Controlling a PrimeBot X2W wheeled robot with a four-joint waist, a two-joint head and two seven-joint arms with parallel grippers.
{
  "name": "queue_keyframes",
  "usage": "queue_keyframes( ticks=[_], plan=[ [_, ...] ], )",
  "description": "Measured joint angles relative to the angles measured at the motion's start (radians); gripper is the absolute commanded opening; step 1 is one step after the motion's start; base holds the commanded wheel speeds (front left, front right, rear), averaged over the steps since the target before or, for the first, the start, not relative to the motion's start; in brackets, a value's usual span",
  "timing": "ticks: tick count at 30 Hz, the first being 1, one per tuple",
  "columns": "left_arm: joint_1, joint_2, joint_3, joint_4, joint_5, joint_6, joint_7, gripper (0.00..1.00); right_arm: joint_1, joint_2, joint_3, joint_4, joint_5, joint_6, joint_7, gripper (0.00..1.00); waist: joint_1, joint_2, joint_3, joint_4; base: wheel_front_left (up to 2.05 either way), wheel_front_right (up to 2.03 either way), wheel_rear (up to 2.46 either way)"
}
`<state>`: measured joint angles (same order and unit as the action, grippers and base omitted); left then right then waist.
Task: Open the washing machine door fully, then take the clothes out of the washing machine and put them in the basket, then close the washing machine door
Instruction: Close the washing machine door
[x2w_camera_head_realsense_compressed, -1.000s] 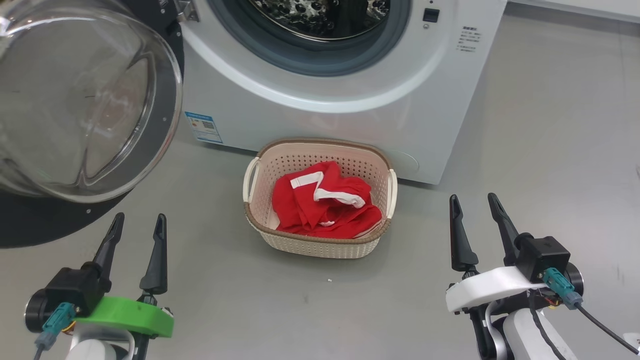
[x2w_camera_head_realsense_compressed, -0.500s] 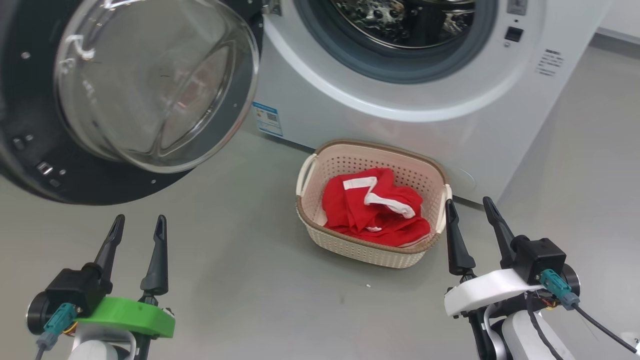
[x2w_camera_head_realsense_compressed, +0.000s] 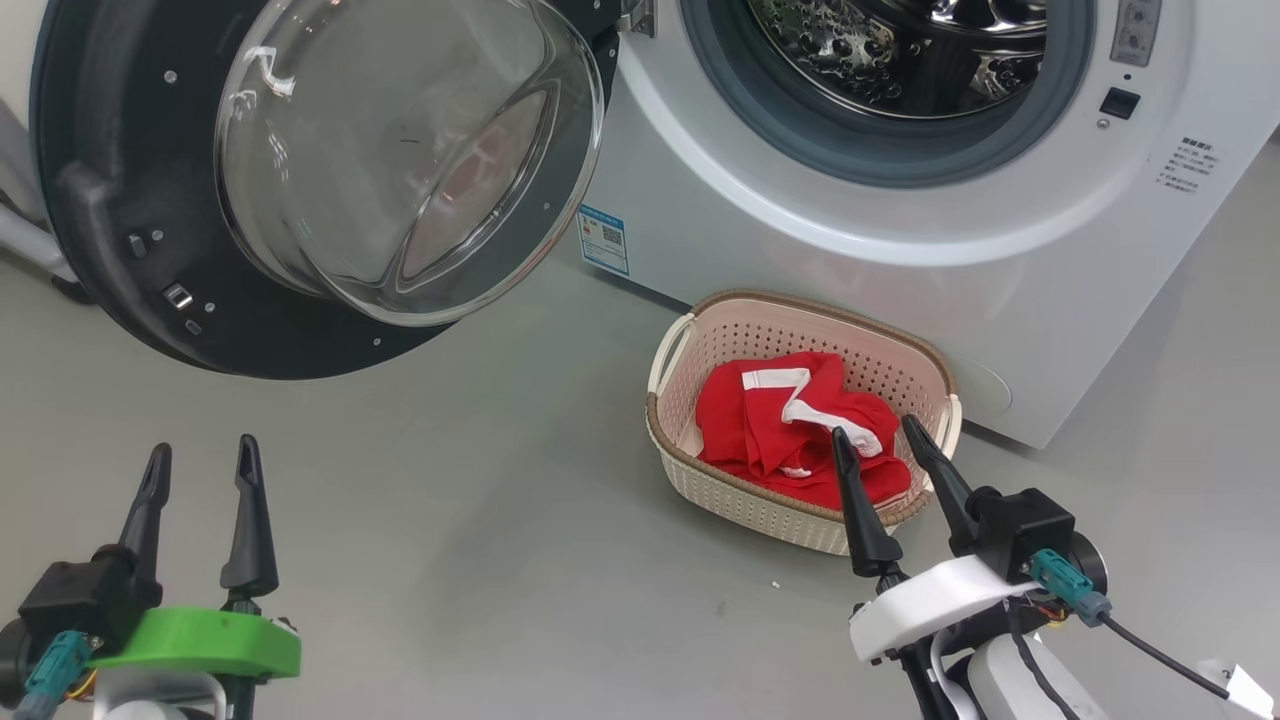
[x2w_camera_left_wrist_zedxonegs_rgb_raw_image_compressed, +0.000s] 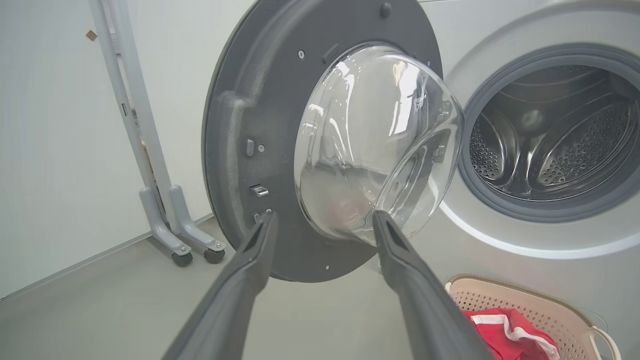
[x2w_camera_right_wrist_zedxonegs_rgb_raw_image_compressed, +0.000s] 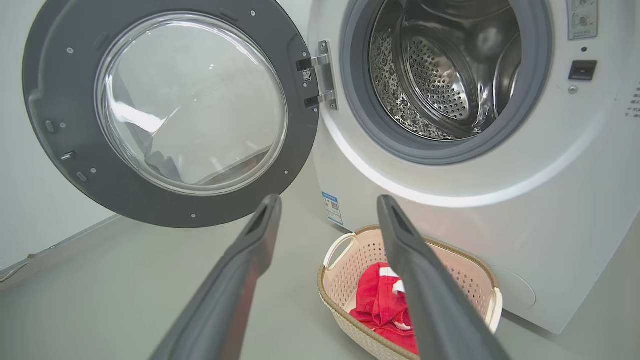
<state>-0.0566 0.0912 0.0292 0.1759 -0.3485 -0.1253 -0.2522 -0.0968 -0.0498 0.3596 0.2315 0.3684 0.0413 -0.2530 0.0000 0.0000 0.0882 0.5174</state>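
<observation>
Red clothes (x2w_camera_head_realsense_compressed: 800, 430) lying bunched in basket (x2w_camera_head_realsense_compressed: 740, 500), white trim showing on top. Basket sitting on grey floor (x2w_camera_head_realsense_compressed: 500, 500), right up against front of washing machine (x2w_camera_head_realsense_compressed: 800, 250), below its opening. Door (x2w_camera_head_realsense_compressed: 110, 230) hanging swung wide open on robot's left, glass bowl bulging out, steel drum (x2w_camera_head_realsense_compressed: 900, 60) showing through opening. Right gripper (x2w_camera_head_realsense_compressed: 873, 426) hovering by basket's near edge, fingers spread, gripping nothing. Left gripper (x2w_camera_head_realsense_compressed: 203, 450) hanging low over floor, well apart from door, also spread, holding nothing.

Red clothes (x2w_camera_head_realsense_compressed: 790, 430), cream perforated basket (x2w_camera_head_realsense_compressed: 760, 335), black-rimmed washing machine door (x2w_camera_head_realsense_compressed: 110, 200)
</observation>
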Motion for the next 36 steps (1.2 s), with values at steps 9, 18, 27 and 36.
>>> queue_keyframes(
  ticks=[9, 18, 27, 36],
  plan=[
    [0.009, -0.003, 0.022, -0.022, 0.007, 0.0, 0.0, 1.0, -0.024, 0.0, 0.015, 0.021, 0.009, 0.005, 0.0, 1.0, 0.0, 0.0, 0.0, 0.005, 0.0, 0.0, 0.0],
    [0.03, -0.006, 0.035, -0.03, 0.015, 0.0, 0.0, 1.0, -0.044, -0.001, 0.027, 0.035, 0.019, 0.009, 0.0, 1.0, 0.0, 0.0, -0.004, 0.007, 0.0, 0.0, 0.0],
    [0.038, -0.011, 0.036, -0.038, 0.024, 0.0, 0.0, 1.0, -0.044, -0.001, 0.028, 0.043, 0.019, 0.009, 0.0, 1.0, 0.0, 0.0, -0.007, 0.005, 0.0, 0.0, 0.0],
    [0.041, -0.013, 0.037, -0.045, 0.025, 0.0, 0.0, 1.0, -0.046, -0.001, 0.028, 0.044, 0.021, 0.009, 0.0, 1.0, 0.0, 0.0, -0.01, 0.002, 0.0, 0.0, 0.0]
  ],
)
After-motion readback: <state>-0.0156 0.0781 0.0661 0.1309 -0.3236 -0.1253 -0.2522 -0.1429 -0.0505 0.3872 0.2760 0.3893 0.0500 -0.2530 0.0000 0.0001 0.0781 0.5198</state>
